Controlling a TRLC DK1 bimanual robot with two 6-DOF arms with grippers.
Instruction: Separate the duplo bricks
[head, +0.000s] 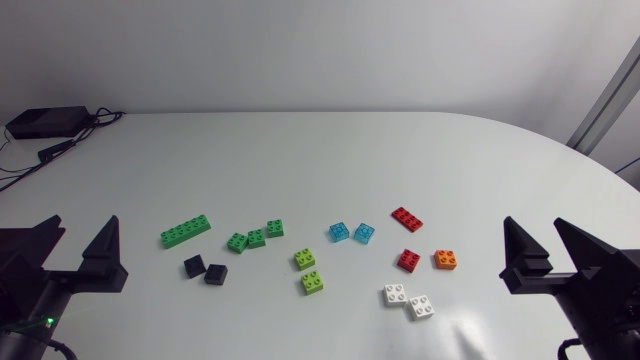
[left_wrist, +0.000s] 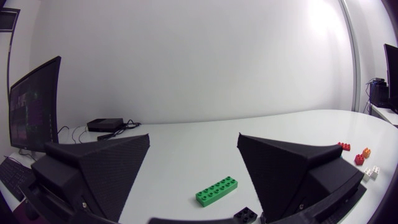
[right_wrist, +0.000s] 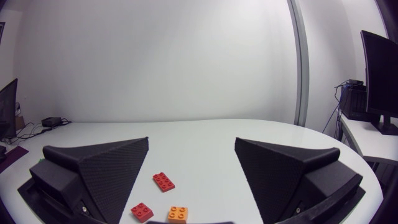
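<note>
1. Left gripper (head: 82, 232) sits at the near left edge of the white table (head: 320, 150), fingers spread wide, nothing between them.
2. Right gripper (head: 532, 228) mirrors it at the near right edge, also wide open and holding nothing.
3. Now the bricks, all loose on the table between the two arms. Farthest left lies the long green brick (head: 186, 231), ahead of the left gripper.
4. Just right of it there's a slanting row of three small green bricks (head: 255, 238), packed close together.
5. Nearer than those, two black bricks (head: 205, 269) sit side by side.
6. In the middle, two lime bricks (head: 309, 271), one nearer than the other, with a small gap between them.
7. Right of centre and farther off, a pair of blue bricks (head: 351, 232) just beside each other.
8. Farther right, a flat red brick (head: 407, 218) lies alone; nearer than it, a square red brick (head: 409, 260) with an orange brick (head: 446, 260) to its right, apart.
9. Nearest of all, two white bricks (head: 408, 301), corners meeting.
</note>
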